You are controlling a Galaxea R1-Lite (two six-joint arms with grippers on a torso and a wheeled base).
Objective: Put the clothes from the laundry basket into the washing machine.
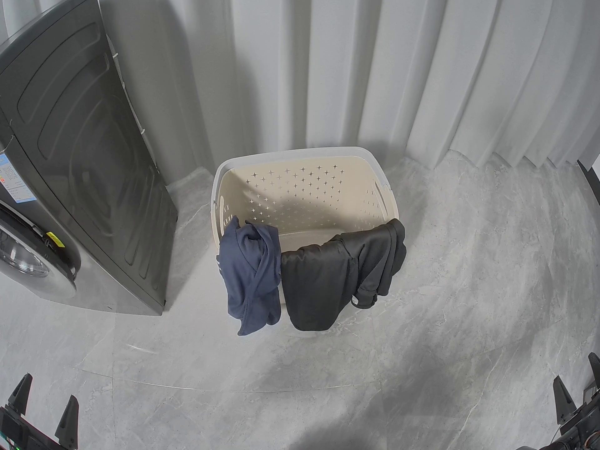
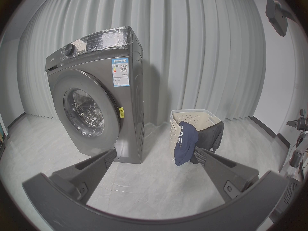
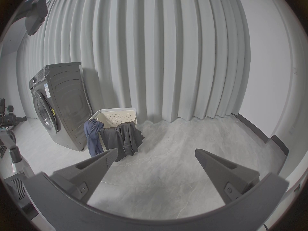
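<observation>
A cream laundry basket (image 1: 325, 157) stands on the floor near the curtain. Over its near rim hang a blue garment (image 1: 251, 276) on the left and a black garment (image 1: 337, 270) on the right. The grey washing machine (image 1: 81, 176) stands to the basket's left, its round door (image 2: 85, 113) closed. My left gripper (image 1: 44, 401) is low at the near left, open and empty, far from the basket. At the near right, my right gripper (image 1: 578, 385) is also open and empty. The wrist views show the basket (image 2: 195, 117) (image 3: 115, 116) well beyond the fingertips.
A pleated white curtain (image 1: 350, 57) closes off the back. Bare grey marble floor (image 1: 437, 320) lies between me and the basket. A dark skirting edge (image 1: 590, 179) runs along the far right wall.
</observation>
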